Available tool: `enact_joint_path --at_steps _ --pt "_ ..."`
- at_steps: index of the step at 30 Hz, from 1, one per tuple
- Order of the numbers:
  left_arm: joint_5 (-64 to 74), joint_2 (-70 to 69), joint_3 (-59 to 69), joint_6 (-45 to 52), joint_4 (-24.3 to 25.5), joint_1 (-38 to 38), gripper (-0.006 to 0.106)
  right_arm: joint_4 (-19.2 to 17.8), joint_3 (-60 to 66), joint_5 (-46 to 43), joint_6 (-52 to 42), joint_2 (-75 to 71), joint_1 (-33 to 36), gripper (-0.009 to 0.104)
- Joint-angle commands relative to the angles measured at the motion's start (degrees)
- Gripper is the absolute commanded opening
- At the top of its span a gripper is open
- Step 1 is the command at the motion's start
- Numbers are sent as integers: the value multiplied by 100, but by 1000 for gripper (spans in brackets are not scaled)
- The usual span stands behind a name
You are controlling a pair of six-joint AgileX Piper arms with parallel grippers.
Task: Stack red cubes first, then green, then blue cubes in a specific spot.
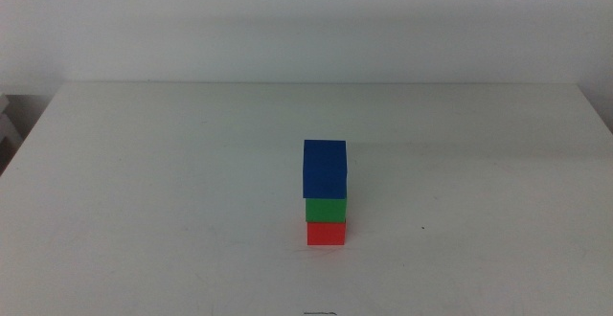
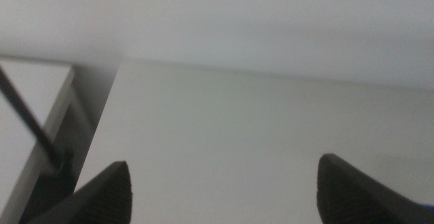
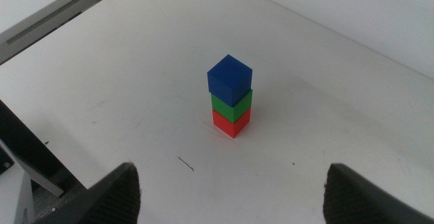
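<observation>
White table (image 1: 144,191) fills most of the middle view, w/ a pale wall behind it. One tower stands on it, a bit right of centre and toward the near edge: 3 cubes total, 1 of each colour.

Counted top to bottom: 1 blue cube (image 1: 325,169) on top, 1 green cube (image 1: 326,209) in the middle, 1 red cube (image 1: 327,233) at the base, sitting directly on the tabletop. All 3 look same size, faces touching, stack upright. In the right wrist view the blue one (image 3: 230,80) sits lined up with the green (image 3: 232,106) and red (image 3: 231,123) below it.

2 grippers, neither seen in the middle view. Right gripper (image 3: 234,190): jaws spread wide, nothing between them, looking down at the tower from well back, not touching any cube. Left gripper (image 2: 224,190): jaws also wide apart, holding nothing, over bare tabletop by the table's edge, w/ a white side surface (image 2: 27,108) beyond that edge.

Small dark speck on the table near the tower in the right wrist view; too small to tell what.
</observation>
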Motion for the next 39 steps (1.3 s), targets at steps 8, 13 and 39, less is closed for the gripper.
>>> enact_joint_path --at_steps 8,13,39 --pt "-3109 -1644 2313 -14 86 -2 94 -13 -104 -254 -35 16 -40 94" --pt "-3402 -2500 3242 -14 86 -2 94 -13 -104 -254 -35 16 -40 94" --pt "-3631 -4137 4977 -14 -471 -2 94 -539 1701 -5308 -35 -99 -40 94"
